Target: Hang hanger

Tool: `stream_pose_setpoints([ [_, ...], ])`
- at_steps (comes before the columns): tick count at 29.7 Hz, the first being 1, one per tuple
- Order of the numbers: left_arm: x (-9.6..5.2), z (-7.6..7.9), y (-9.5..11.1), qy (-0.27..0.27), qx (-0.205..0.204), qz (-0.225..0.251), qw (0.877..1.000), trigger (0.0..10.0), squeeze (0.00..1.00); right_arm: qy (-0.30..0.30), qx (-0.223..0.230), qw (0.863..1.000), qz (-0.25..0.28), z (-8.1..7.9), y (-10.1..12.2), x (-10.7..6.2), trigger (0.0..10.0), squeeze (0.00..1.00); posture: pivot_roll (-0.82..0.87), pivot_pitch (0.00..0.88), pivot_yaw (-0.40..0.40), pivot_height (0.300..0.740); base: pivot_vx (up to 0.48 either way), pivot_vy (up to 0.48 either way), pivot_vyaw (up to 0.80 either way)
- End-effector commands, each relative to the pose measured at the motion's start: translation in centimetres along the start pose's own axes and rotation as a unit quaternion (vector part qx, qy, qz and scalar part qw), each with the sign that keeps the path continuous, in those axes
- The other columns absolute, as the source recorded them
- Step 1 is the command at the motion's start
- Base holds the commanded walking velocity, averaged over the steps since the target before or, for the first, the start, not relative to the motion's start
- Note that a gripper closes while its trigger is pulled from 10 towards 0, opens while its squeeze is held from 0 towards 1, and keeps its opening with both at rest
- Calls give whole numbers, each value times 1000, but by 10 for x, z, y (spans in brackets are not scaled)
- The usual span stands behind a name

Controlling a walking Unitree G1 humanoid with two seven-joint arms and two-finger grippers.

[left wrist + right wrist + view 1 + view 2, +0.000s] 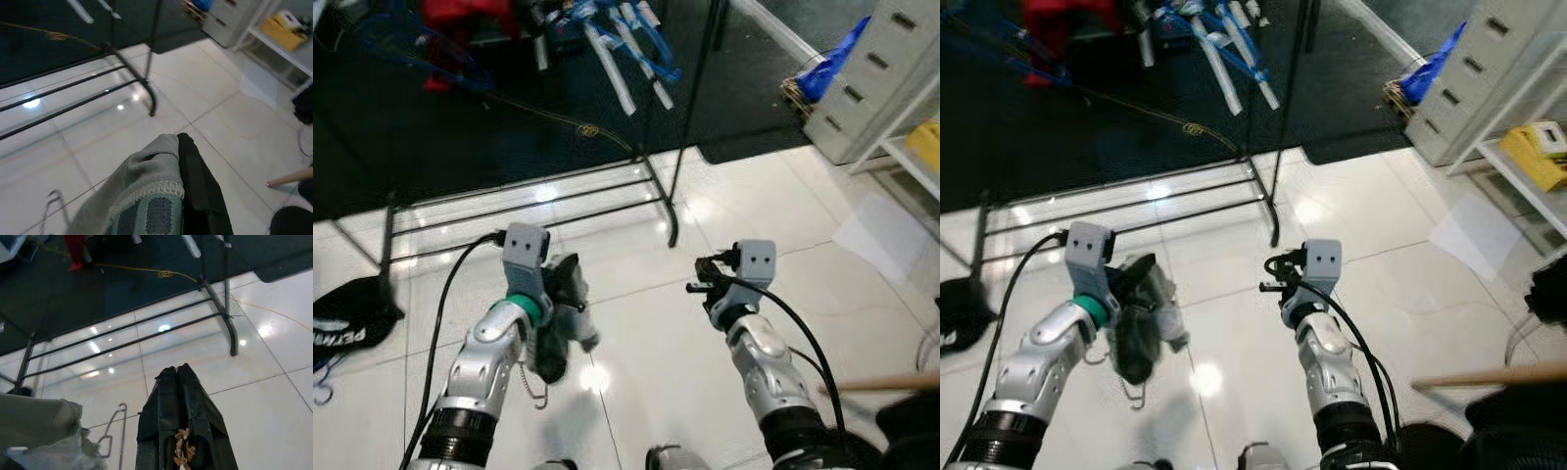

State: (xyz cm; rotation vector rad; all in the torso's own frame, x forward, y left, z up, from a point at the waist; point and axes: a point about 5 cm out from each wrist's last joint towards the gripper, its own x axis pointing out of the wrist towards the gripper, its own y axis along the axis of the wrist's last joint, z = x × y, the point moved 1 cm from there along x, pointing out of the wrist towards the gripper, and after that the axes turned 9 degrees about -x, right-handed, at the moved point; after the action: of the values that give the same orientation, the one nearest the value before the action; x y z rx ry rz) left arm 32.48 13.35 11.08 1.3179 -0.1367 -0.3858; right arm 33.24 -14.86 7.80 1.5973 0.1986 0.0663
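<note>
Left eye view: I'm in the carry step, left gripper (558,294) clamped on the garment (553,328) with the hanger lying on the floor, right gripper (703,277) pinched shut and empty, both short of the rack (651,181); next I must raise the hook to its rail.

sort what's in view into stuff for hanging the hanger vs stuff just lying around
For the job:
- left gripper, shut on the grey garment
- metal hanger lying on the floor
- black clothes rack ahead
- right gripper, shut and holding nothing

Lying about:
- black bag on the floor
- blue hangers
- grey drawer cabinet
- yellow box on a shelf
</note>
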Motion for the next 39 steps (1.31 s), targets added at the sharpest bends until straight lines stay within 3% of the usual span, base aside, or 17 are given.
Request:
stream_pose_setpoints([
  [1,0,6,-2,-14,-4,2,1000,10000,0,-12,8,1000,-3,5,-4,-4,10000,0,-32,102,40,740,352,0,-800],
  [5,0,6,-1,-15,-4,3,1000,10000,0,-12,9,1000,-3,5,-4,-4,10000,0,-34,100,40,740,352,0,-800],
  [39,1,8,-3,-19,-2,3,1000,10000,0,-8,11,1000,1,3,-3,-4,10000,0,-36,67,34,740,353,0,0],
])
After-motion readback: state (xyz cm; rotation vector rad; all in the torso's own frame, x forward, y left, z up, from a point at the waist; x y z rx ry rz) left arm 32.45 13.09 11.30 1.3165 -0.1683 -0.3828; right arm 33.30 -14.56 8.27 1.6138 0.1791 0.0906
